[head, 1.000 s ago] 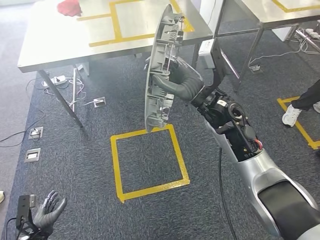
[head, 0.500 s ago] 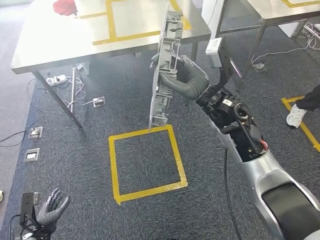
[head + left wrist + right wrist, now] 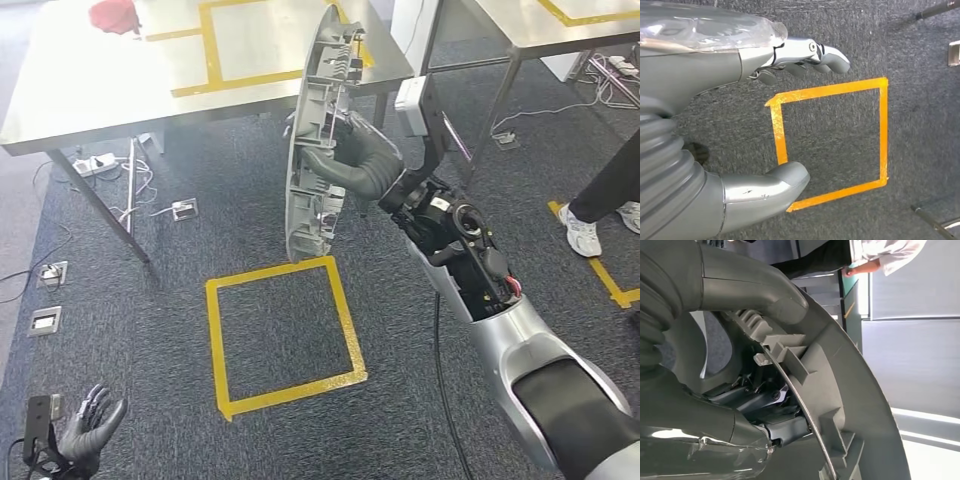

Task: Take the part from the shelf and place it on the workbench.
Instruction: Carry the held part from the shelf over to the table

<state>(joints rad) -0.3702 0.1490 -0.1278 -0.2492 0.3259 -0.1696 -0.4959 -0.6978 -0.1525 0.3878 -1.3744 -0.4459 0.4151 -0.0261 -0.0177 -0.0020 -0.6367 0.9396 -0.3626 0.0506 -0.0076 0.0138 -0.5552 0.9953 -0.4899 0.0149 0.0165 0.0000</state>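
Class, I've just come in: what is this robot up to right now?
The robot's right hand holds a long grey plastic part upright in the air, in front of a steel workbench marked with yellow tape. The part is not yet set down. The left hand hangs low and empty above the carpet, near a yellow tape square.

Robotics lab: steel workbenches (image 3: 113, 90), floor tape squares (image 3: 283, 335).

Whole view shifted with the camera, long curved grey ribbed plastic part (image 3: 317, 140) turned broader-faced than half a second ago, gripped in right hand (image 3: 361, 160), lower end nearer yellow tape square (image 3: 283, 333), left hand (image 3: 89, 432) lower in view.
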